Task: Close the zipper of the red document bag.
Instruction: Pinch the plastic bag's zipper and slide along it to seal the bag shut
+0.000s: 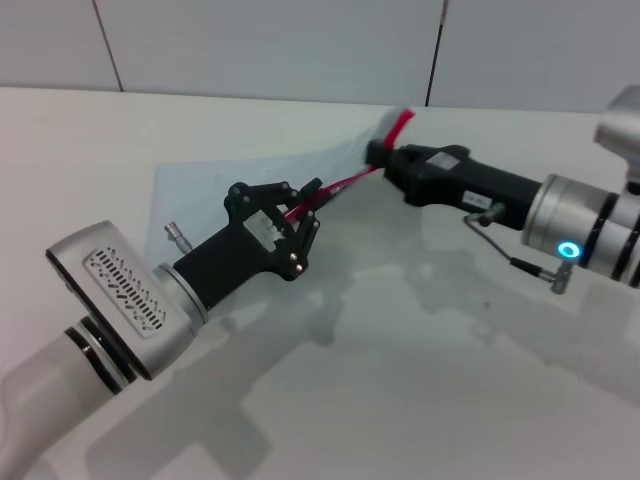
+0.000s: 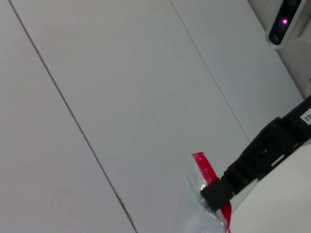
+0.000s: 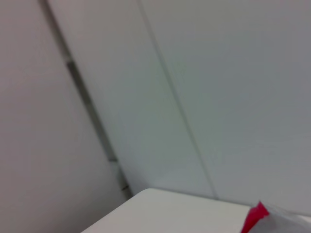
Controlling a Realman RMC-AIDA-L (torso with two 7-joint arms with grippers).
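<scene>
White tabletop (image 1: 420, 380) fills the head view. Centre-left, the left gripper (image 1: 303, 215) pinches the zipper (image 1: 340, 186) of the red document bag (image 1: 250, 180); upper right, the right gripper (image 1: 378, 155) clamps its far end. Only the left wrist view shows that corner (image 2: 204, 170) crumpled; nothing inside is discernible.

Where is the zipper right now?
In the head view the zipper stretches mid-air between the left gripper and right gripper, above the table.

The red document bag (image 1: 250, 180), translucent pale blue-grey, sat raised at upper centre of the head view, its red zipper (image 1: 345, 183) running diagonally toward the upper right.
</scene>
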